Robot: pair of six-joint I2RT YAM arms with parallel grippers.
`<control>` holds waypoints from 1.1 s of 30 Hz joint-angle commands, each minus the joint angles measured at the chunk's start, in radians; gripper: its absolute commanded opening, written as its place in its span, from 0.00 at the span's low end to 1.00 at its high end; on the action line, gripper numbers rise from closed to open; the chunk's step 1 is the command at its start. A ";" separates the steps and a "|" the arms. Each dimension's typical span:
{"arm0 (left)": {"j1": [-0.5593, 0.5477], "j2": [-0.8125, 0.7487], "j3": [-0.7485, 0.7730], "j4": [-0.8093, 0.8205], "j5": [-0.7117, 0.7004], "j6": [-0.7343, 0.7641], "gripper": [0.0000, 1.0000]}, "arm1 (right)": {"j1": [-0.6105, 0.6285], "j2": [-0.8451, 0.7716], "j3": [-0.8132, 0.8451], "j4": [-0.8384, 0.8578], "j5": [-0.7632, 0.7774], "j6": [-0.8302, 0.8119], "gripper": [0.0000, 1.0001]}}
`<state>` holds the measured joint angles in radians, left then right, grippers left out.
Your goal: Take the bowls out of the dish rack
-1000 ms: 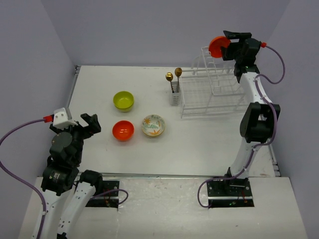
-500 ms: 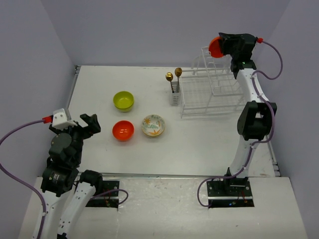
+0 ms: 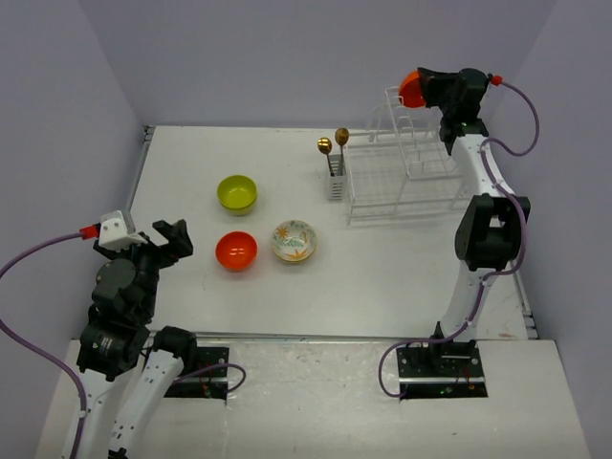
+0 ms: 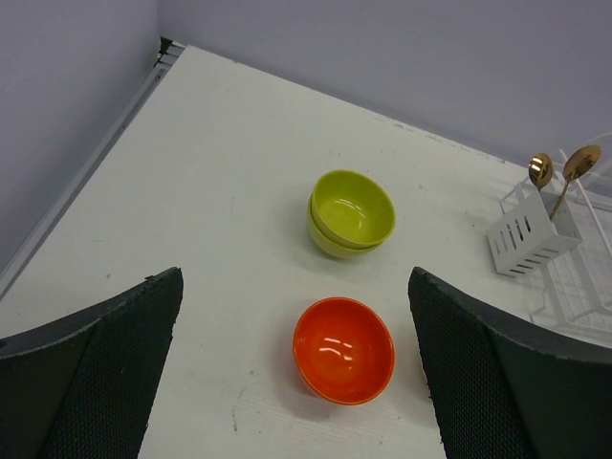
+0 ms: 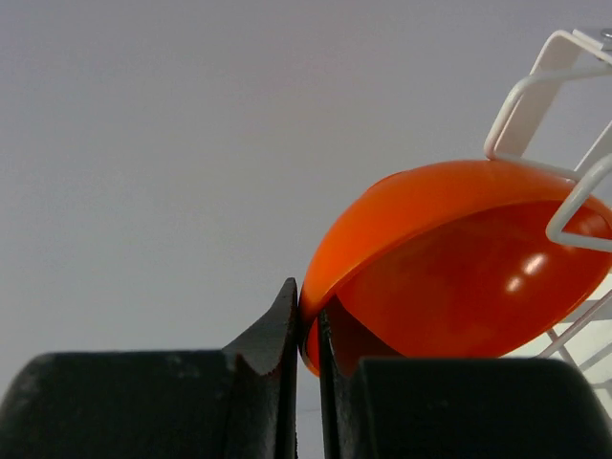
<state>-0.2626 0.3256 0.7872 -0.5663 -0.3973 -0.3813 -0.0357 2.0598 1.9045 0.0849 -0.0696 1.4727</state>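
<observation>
An orange bowl (image 3: 412, 89) (image 5: 459, 258) stands on edge in the raised upper tier of the white wire dish rack (image 3: 402, 182). My right gripper (image 3: 427, 89) (image 5: 308, 316) is shut on its rim, one finger inside and one outside, with a rack wire (image 5: 521, 100) still crossing the bowl. On the table lie a lime-green bowl (image 3: 237, 193) (image 4: 352, 211), a second orange bowl (image 3: 236, 251) (image 4: 344, 349) and a floral cream bowl (image 3: 294, 240). My left gripper (image 3: 167, 239) (image 4: 295, 316) hangs open and empty above the near left of the table, short of the orange bowl.
Two gold spoons (image 3: 330, 145) (image 4: 541, 170) stand in the small caddy (image 3: 335, 186) (image 4: 529, 239) at the rack's left side. The lime-green bowl looks like two stacked. Grey walls close in the table at the back and on both sides.
The right gripper's fingers have closed onto the orange bowl's rim, and the wrist with the bowl has shifted slightly left. The left arm has stayed still.
</observation>
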 commanded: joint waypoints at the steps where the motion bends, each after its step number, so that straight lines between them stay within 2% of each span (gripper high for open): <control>1: -0.009 -0.010 -0.011 0.042 -0.006 0.021 1.00 | 0.010 -0.042 -0.050 0.045 0.022 -0.008 0.03; 3: -0.010 -0.010 -0.013 0.042 -0.005 0.021 1.00 | 0.010 -0.058 -0.087 0.079 0.021 -0.015 0.00; 15: -0.012 0.004 -0.016 0.048 0.012 0.025 1.00 | 0.013 -0.199 -0.327 0.377 0.030 0.064 0.00; 23: -0.017 0.010 -0.014 0.045 0.009 0.025 1.00 | 0.008 -0.234 -0.292 0.400 0.008 0.028 0.00; 33: -0.017 0.033 -0.011 0.042 -0.003 0.024 1.00 | 0.000 -0.256 -0.321 0.489 -0.030 0.066 0.00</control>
<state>-0.2718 0.3363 0.7868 -0.5625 -0.3965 -0.3779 -0.0319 1.8797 1.5814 0.4614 -0.0788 1.5219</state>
